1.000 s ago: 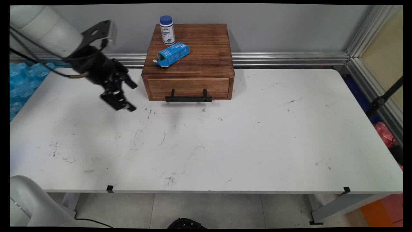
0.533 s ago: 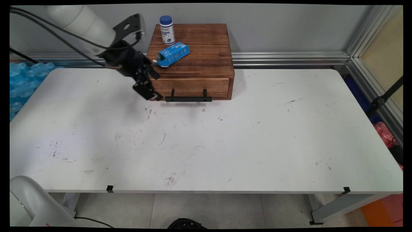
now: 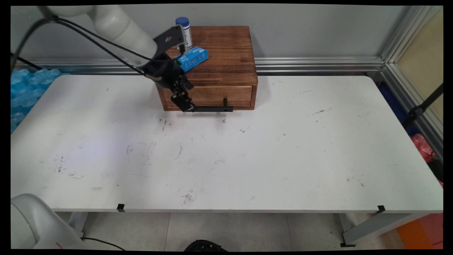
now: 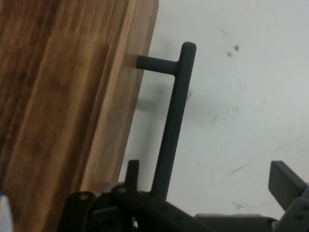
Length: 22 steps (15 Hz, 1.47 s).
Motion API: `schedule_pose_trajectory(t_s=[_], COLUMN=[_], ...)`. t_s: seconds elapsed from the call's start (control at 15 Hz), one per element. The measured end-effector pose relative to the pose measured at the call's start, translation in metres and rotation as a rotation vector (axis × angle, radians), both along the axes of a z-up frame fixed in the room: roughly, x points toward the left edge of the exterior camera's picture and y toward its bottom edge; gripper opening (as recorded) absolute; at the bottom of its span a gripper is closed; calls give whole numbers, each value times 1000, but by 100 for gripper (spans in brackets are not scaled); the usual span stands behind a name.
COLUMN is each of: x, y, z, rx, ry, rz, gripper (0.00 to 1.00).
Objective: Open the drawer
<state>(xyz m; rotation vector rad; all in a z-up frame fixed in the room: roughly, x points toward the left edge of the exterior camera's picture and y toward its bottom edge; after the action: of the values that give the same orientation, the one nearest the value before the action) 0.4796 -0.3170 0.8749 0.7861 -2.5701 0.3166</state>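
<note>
Look at your gripper (image 3: 185, 104): it is down low at the front of the wooden box (image 3: 219, 53), right at the left end of the black handle (image 3: 212, 109) on the drawer (image 3: 212, 96). The box sits at the back of the white table (image 3: 247, 159), close to the wall. In the hand view the gripper (image 4: 208, 174) is spread wide and holds nothing. The handle (image 4: 174, 111) runs up between the two fingers, much closer to one finger (image 4: 133, 169) than to the other (you cannot tell if that finger touches the bar). The drawer looks shut, with its front flat against the box. On top of the box a blue carton (image 3: 194, 58) lies on its side, and a bottle (image 3: 184, 23) with a blue cap stands just behind it, partly hidden by the arm.
</note>
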Motion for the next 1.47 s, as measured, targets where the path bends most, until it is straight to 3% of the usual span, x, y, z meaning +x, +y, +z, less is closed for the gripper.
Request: schedule_pose_trajectory(t_s=[0.6,1.47], x=[-30,-46], y=[-24,-42], z=[-52,-85], rx=[59,79], ry=[-34,-71], rz=[-9,-53], gripper=[100,100])
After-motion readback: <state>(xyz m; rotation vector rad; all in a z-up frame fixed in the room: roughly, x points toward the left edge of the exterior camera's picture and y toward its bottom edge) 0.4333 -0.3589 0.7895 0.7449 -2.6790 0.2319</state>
